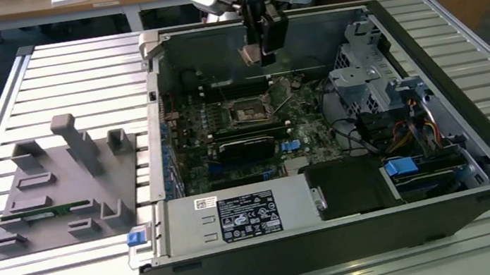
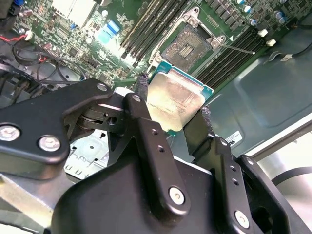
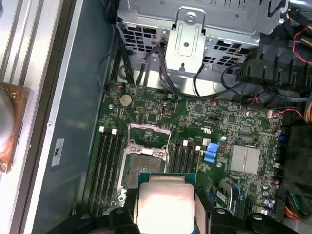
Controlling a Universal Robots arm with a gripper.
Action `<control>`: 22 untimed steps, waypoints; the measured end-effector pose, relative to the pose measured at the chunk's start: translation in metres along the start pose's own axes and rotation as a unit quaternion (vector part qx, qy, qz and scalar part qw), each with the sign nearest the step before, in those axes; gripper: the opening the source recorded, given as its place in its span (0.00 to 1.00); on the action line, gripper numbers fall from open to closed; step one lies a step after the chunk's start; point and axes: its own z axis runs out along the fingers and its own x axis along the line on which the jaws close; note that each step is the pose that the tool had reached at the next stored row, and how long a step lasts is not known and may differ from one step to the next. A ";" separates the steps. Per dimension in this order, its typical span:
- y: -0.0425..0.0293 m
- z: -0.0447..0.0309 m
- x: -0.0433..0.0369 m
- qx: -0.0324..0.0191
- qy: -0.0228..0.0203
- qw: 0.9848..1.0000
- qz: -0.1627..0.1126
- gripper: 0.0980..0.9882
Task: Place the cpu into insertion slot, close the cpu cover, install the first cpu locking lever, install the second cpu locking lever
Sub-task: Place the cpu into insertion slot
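Note:
My gripper (image 1: 258, 52) hangs over the open computer case, shut on the cpu (image 1: 247, 56), a flat square chip with a dull silver top. Both wrist views show the cpu (image 2: 173, 100) (image 3: 163, 204) held by its edges between the black fingers (image 2: 142, 95). The insertion slot (image 1: 249, 112) (image 2: 187, 44) (image 3: 139, 168) lies uncovered on the green motherboard below, apart from the chip. The cpu cover (image 3: 148, 127), a thin silver frame, stands swung open at one side of the slot. A thin metal lever (image 2: 236, 48) sticks out beside the slot.
A grey fixture block (image 1: 71, 182) with upright posts sits on the slatted table at the exterior view's left. Inside the case are long black memory slots (image 3: 109, 161), a silver drive cage (image 1: 364, 72), loose cables (image 1: 358, 133) and the power supply (image 1: 236, 217) at the front.

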 end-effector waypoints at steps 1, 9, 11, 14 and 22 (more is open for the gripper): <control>0.0000 0.0001 0.0000 0.000 0.000 1.000 0.004 0.50; -0.0001 0.0004 0.0000 0.000 -0.002 1.000 0.026 0.50; -0.0001 0.0005 0.0000 -0.001 -0.003 0.999 0.032 0.50; -0.0001 0.0006 0.0000 -0.001 -0.004 0.999 0.040 0.50; -0.0002 0.0010 0.0000 -0.001 -0.006 0.998 0.063 0.50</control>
